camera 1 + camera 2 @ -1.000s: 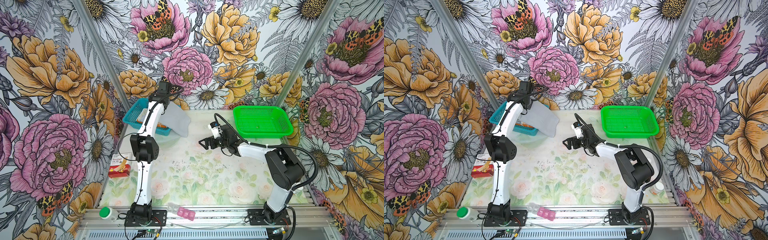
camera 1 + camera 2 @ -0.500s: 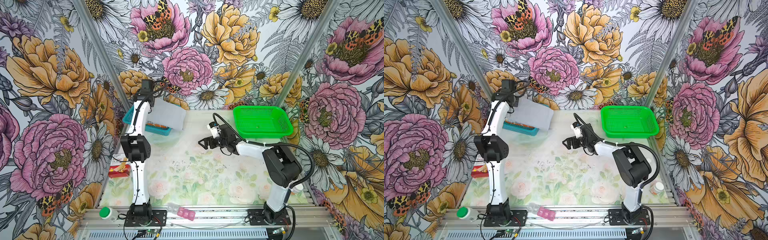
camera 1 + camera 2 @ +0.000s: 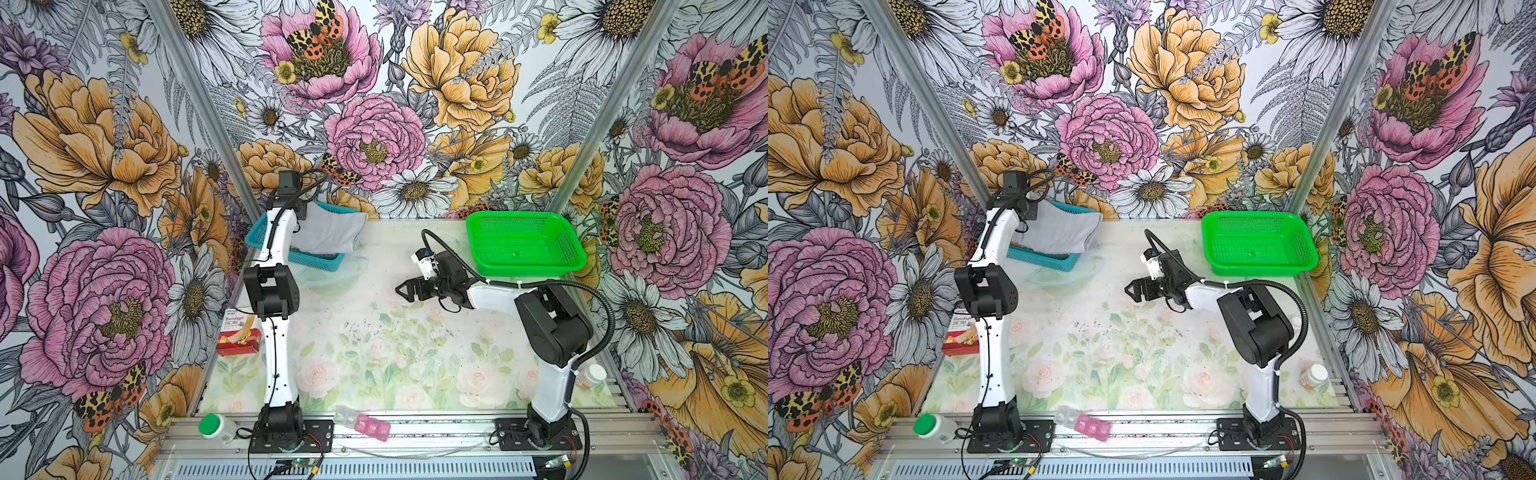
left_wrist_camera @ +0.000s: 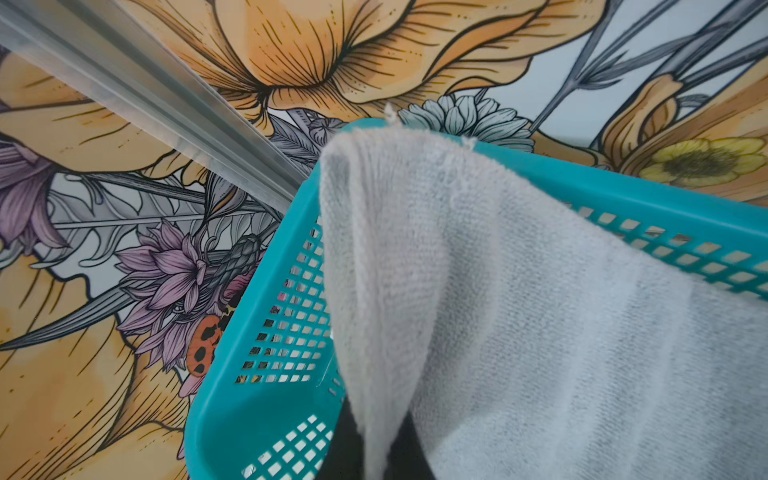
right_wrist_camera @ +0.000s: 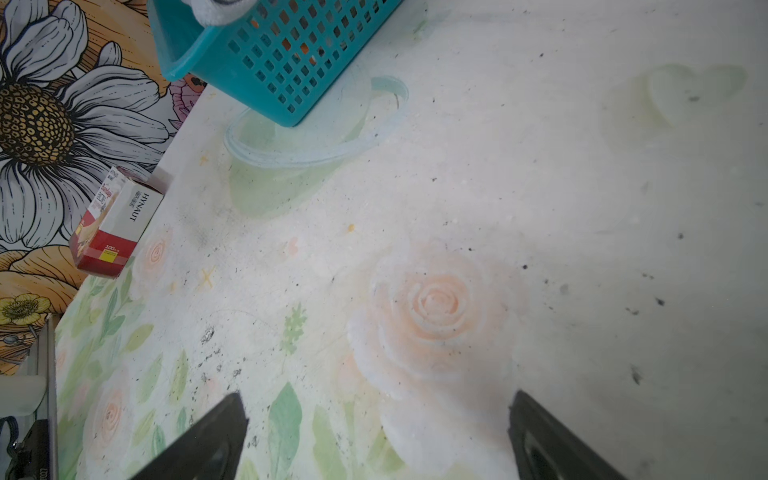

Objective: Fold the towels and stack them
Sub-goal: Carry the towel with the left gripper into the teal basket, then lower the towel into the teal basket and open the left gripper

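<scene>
A pale grey-white towel (image 3: 329, 233) (image 3: 1059, 232) hangs over the teal basket (image 3: 316, 262) (image 3: 1043, 261) at the back left, in both top views. My left gripper (image 3: 302, 212) is raised above the basket's left end. In the left wrist view the gripper (image 4: 376, 453) is shut on a pinched fold of that towel (image 4: 519, 324), with the basket's (image 4: 232, 415) corner just below. Orange cloth (image 5: 306, 49) shows through the basket's holes. My right gripper (image 3: 407, 289) (image 3: 1136, 291) (image 5: 377, 405) hovers open over the table's middle, holding nothing.
An empty green basket (image 3: 528, 270) stands at the back right. A clear plastic lid (image 5: 307, 141) lies under the teal basket's front. A bandage box (image 3: 239, 336) sits at the left edge. On the front rail are a green-capped bottle (image 3: 216, 426) and a pink pill box (image 3: 365, 424).
My left gripper has swung left toward the back corner with the grey towel. The towel still hangs over the teal basket. The right arm has moved only slightly.
</scene>
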